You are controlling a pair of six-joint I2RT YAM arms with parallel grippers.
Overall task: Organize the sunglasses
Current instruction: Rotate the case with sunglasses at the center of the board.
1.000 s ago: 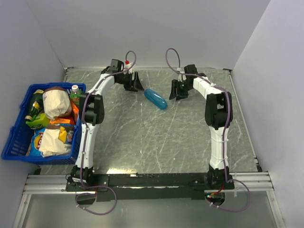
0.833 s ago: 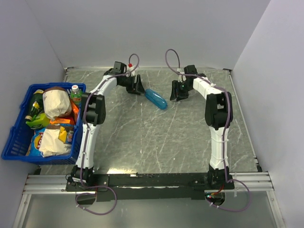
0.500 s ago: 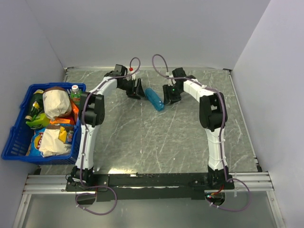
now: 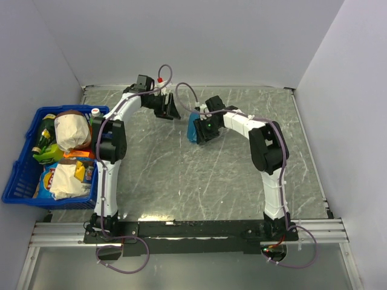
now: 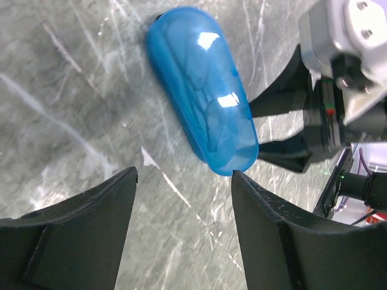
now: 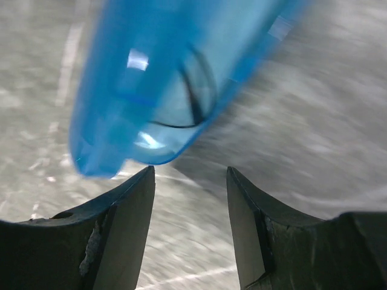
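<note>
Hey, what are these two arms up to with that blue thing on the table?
Two robot arms are tidying a pair of sunglasses, whose thin dark frame shows through the closed blue case lying on the table. The left fingers and the right fingers stand open close to the case, one set on each side, and neither grips it. The basket of groceries sits apart at the left.

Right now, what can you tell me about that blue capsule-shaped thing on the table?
The blue case is a glossy, translucent plastic oblong with rounded ends, apparently shut. It lies tilted on the grey marbled table. A thin dark frame shows through its shell. The right end effector sits open at one end; contact cannot be told.
</note>
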